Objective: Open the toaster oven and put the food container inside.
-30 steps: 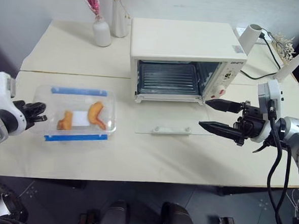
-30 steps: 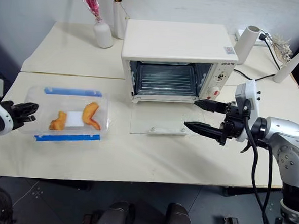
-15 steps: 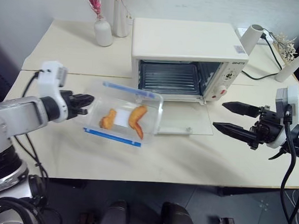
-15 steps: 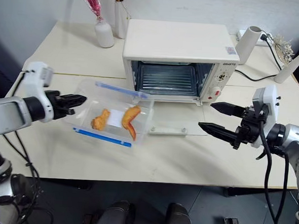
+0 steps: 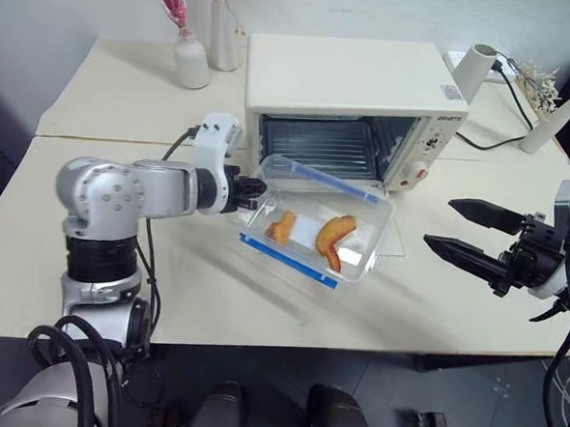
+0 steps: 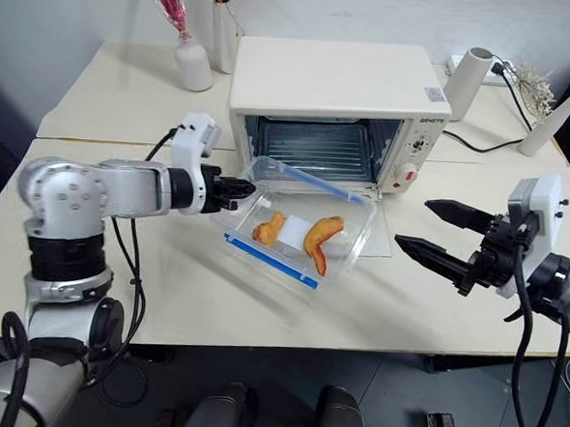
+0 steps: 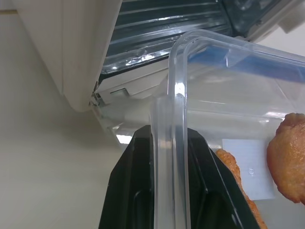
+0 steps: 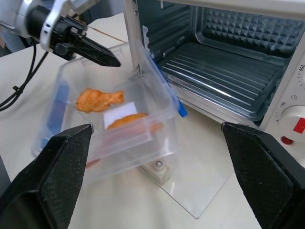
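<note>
The cream-white toaster oven [image 5: 356, 82] stands at the back of the table with its glass door [image 5: 392, 237] folded down flat and the rack inside bare. The food container [image 5: 318, 220], a clear box with blue clip strips and orange food pieces [image 5: 334, 238], hangs tilted just in front of the oven's mouth, above the door. My left gripper [image 5: 251, 187] is shut on the container's near short rim [image 7: 174, 143], one black finger [image 7: 128, 191] on each side. My right gripper [image 5: 468, 232] stands open and holds nothing, to the right of the door, pointing towards the container [image 8: 114, 124].
Two white vases [image 5: 192, 61] with dried flowers stand at the back left. A white cylinder [image 5: 478, 63], a black cable and a white cone [image 5: 547, 123] sit at the back right, beside the oven. Bare tabletop [image 5: 116, 290] lies in front.
My left gripper has carried the food container from the table's left side rightwards to the front of the open oven. My right gripper has drawn back to the right, still open.
</note>
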You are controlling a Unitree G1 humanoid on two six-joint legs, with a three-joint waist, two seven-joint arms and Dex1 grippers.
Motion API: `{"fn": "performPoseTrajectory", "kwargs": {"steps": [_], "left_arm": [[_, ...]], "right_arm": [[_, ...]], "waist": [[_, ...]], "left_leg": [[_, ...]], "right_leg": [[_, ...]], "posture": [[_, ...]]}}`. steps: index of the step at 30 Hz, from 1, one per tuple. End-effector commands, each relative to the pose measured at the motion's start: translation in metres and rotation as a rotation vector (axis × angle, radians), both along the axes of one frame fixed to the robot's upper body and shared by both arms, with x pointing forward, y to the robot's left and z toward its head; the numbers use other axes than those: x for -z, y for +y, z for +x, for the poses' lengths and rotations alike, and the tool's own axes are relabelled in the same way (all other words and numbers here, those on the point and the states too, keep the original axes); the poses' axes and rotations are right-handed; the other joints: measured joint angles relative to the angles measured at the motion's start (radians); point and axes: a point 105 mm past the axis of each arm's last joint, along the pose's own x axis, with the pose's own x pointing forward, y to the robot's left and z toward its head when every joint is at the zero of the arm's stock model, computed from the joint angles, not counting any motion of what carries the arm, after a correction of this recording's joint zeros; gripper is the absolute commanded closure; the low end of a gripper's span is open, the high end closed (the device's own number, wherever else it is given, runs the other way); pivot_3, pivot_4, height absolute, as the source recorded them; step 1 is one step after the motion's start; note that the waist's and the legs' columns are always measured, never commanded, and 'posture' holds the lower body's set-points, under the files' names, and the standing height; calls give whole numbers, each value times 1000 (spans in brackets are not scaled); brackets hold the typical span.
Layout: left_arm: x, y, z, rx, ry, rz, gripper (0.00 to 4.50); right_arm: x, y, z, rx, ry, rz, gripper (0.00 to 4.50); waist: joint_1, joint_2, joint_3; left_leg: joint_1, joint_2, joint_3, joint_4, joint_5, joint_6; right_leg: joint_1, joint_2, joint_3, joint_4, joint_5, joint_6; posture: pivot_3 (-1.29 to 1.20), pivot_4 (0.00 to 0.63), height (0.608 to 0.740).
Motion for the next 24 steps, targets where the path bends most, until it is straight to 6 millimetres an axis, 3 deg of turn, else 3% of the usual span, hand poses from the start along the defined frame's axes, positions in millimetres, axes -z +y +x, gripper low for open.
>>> {"fn": "performPoseTrajectory", "kwargs": {"steps": [1,6,13,19,24], "left_arm": [[-12,-11,12,-15,-61,-24,3725],[-8,-12,21,-65,-57,-25,3725],[-27,-22,9,38,-133,-77,1712],[-71,-14,-4,114,-272,-240,1712],[-106,2,-37,320,-404,-361,1712]], "right_arm": [[-11,0,-6,11,-60,7,0],[-10,-1,-6,29,-55,6,0],[-9,-3,-4,39,-48,5,0],[-12,-3,-3,41,-45,-4,0],[-16,1,-5,28,-45,-14,0]], "waist": [[2,0,0],[15,0,0],[19,0,0],[19,0,0],[15,0,0]], "left_leg": [[0,0,0,0,0,0],[0,-1,0,1,0,1],[0,0,0,1,0,1],[0,0,0,1,0,1],[0,0,0,1,0,1]], "right_leg": [[0,0,0,0,0,0],[1,-1,0,0,0,1],[1,-1,0,0,0,1],[1,0,0,0,0,1],[0,0,0,0,0,1]], "posture": [[0,150,740],[0,150,740],[0,150,740],[0,150,740],[0,150,740]]}}
